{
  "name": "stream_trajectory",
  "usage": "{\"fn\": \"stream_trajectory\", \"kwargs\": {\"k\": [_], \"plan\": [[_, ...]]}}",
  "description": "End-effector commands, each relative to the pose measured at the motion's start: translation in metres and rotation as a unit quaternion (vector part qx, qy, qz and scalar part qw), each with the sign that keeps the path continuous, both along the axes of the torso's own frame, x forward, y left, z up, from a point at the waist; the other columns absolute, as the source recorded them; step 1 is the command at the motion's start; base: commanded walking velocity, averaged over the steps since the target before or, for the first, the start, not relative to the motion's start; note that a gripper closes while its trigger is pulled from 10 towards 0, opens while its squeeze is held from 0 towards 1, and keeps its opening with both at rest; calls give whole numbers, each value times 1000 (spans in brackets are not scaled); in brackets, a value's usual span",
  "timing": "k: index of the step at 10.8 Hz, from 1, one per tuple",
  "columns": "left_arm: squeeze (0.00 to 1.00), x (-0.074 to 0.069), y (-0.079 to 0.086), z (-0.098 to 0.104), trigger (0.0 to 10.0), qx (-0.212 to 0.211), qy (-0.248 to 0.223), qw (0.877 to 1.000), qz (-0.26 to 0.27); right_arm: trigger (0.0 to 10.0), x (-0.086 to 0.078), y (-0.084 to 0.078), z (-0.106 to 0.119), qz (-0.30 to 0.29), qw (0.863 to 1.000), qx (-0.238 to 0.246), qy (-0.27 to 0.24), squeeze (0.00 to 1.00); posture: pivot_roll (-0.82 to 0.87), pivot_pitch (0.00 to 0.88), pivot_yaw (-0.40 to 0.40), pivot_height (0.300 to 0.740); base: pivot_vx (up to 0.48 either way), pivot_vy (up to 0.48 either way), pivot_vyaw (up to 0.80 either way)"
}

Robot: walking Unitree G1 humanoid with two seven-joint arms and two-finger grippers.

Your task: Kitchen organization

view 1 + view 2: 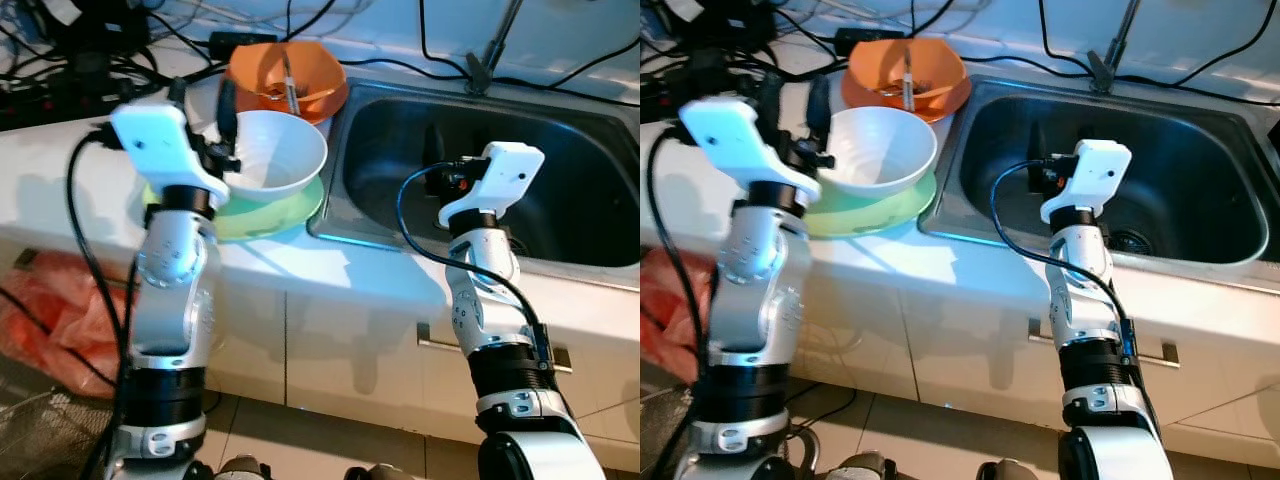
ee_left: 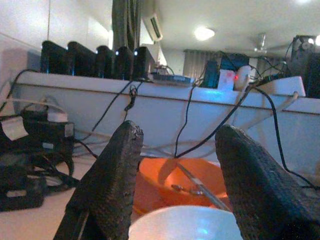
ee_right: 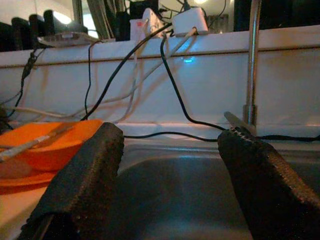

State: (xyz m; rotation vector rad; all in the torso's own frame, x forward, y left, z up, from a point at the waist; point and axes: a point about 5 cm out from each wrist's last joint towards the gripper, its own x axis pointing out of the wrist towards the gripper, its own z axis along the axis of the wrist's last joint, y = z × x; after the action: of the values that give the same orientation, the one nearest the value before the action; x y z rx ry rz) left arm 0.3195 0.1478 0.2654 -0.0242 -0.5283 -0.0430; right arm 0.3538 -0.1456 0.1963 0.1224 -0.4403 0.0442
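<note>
The white bowl [image 1: 272, 152] sits stacked on a green plate [image 1: 285, 210] beside the sink [image 1: 560, 255]. Left hand [image 2: 175, 175] spread open at its rim; right hand [image 3: 165, 180] open too. Probably ceramic: stiff, slippery, breakable; pinch the rim.

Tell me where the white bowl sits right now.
The white bowl rests on a green plate on the counter, left of the sink and in front of the orange bowl, with the left gripper at its rim.
</note>
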Motion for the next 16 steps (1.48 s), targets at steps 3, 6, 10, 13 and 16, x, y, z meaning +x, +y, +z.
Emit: {"fn": "stream_trajectory", "kwargs": {"k": [3, 6, 10, 13, 16], "plan": [[0, 12, 24, 22, 10000, 5, 93, 996, -5, 10000, 2, 0, 0, 2, 1000, 8, 5, 0, 117, 121, -25, 740, 0, 0, 0], [0, 21, 23, -8, 10000, -64, 231, 970, -34, 10000, 1, 2, 0, 7, 1000, 7, 7, 0, 106, 124, -16, 740, 0, 0, 0], [0, 19, 24, -11, 10000, -60, 288, 955, -28, 10000, 0, 3, -2, 9, 1000, 9, 10, 0, 107, 127, -11, 740, 0, 0, 0], [0, 18, 31, -8, 10000, -66, 300, 952, 0, 10000, 0, 3, -2, 11, 1000, 9, 10, 0, 107, 122, -8, 740, 0, 0, 0], [0, 19, 31, -26, 10000, -90, 340, 936, -6, 10000, 0, 5, -3, 15, 1000, 9, 9, 0, 104, 115, -3, 740, 0, 0, 0]]}}
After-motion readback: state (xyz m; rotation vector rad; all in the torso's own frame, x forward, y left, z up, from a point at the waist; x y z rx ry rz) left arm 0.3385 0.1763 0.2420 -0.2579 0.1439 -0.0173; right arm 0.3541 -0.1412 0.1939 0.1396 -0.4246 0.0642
